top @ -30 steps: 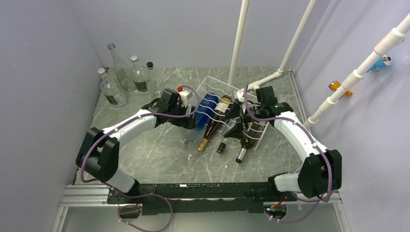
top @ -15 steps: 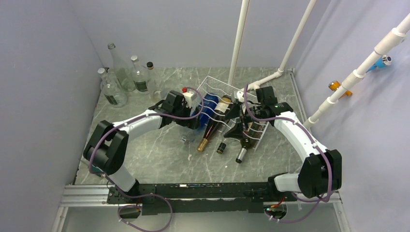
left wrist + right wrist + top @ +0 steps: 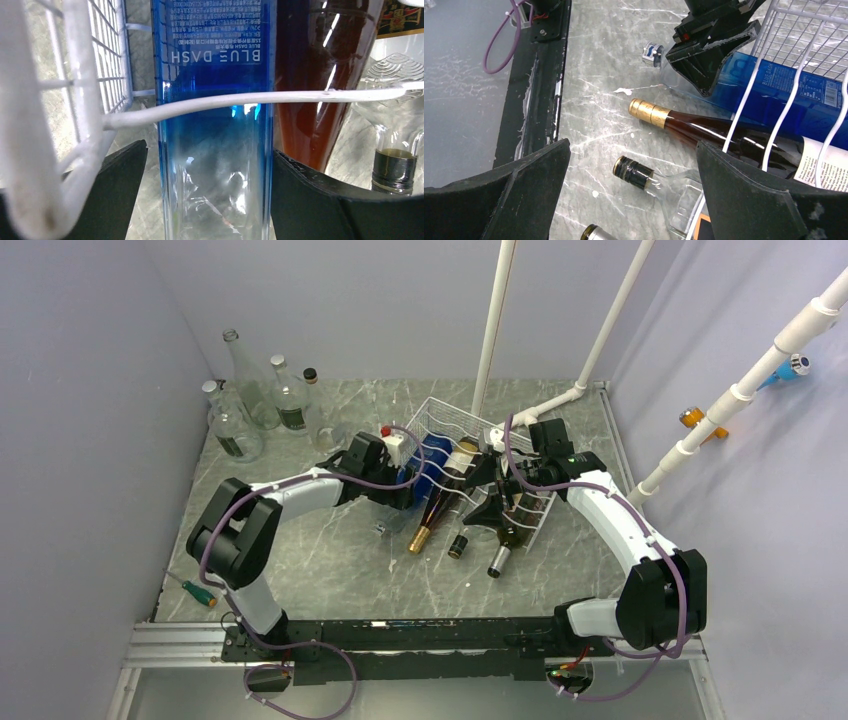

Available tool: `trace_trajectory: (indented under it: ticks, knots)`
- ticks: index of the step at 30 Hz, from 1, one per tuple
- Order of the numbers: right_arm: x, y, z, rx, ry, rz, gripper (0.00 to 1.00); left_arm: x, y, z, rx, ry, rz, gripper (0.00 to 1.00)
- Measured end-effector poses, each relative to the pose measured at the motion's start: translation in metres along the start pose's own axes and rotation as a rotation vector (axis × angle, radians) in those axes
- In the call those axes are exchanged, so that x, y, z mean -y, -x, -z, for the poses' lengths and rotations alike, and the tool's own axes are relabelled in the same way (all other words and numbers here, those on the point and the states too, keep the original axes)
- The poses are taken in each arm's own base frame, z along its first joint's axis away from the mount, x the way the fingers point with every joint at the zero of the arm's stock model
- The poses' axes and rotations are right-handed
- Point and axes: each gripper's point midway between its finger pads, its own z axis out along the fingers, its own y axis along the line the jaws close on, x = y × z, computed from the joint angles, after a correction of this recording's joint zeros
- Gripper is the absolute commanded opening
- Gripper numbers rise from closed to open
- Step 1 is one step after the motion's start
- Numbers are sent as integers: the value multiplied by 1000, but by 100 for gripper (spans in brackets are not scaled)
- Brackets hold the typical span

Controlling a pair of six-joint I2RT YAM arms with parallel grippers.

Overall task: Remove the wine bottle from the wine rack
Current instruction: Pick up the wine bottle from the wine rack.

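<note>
The white wire wine rack [image 3: 452, 416] stands at mid-table with several bottles lying in it, necks toward me. It also shows in the left wrist view [image 3: 75, 100] and the right wrist view [image 3: 804, 30]. My left gripper [image 3: 400, 494] is open, its jaws either side of the blue "BLUE DASH" bottle [image 3: 215, 125] at the rack's left end. The right finger [image 3: 320, 200] touches the glass and the left finger [image 3: 120, 190] stands slightly off it. My right gripper [image 3: 487, 508] is open and empty above a clear bottle with a black cap [image 3: 649, 177].
A brown bottle with a gold cap [image 3: 704, 127] lies beside the blue bottle [image 3: 784, 90]. A dark bottle with a silver cap [image 3: 500, 558] lies at the rack's right. Empty glass bottles [image 3: 250, 400] stand back left. White pipes [image 3: 495, 330] rise behind the rack. A screwdriver [image 3: 198, 590] lies front left.
My left arm has reached right, bringing its gripper closer in on the blue bottle at the rack's left end. The right arm has not moved.
</note>
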Motion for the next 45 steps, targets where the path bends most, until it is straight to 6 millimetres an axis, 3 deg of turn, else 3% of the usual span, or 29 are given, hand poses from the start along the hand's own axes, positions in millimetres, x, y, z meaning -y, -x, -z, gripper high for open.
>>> trace_trajectory:
  ticks: [16,18,19,22,24,29,38,45]
  knots:
    - [1,-1,0,-6,-7,5,100,1,-5,-9,-1,-15,11,72]
    - [2,-2,0,-9,-10,5,100,2,-5,-9,2,-20,11,60]
    - [2,-2,0,-10,-11,5,100,3,-5,-10,3,-25,12,45]
    - [2,-2,0,-10,-11,6,100,4,-4,-10,10,-27,2,12]
    - [2,-2,0,-11,-11,8,100,4,-4,-10,11,-28,-2,0]
    - [2,-2,1,-11,-10,9,100,2,-8,-6,18,-23,-26,0]
    - [2,-2,1,-11,-10,9,100,-4,-33,25,-6,16,-72,0]
    - [2,-2,1,-11,-10,11,100,-6,-40,44,-27,45,-83,0]
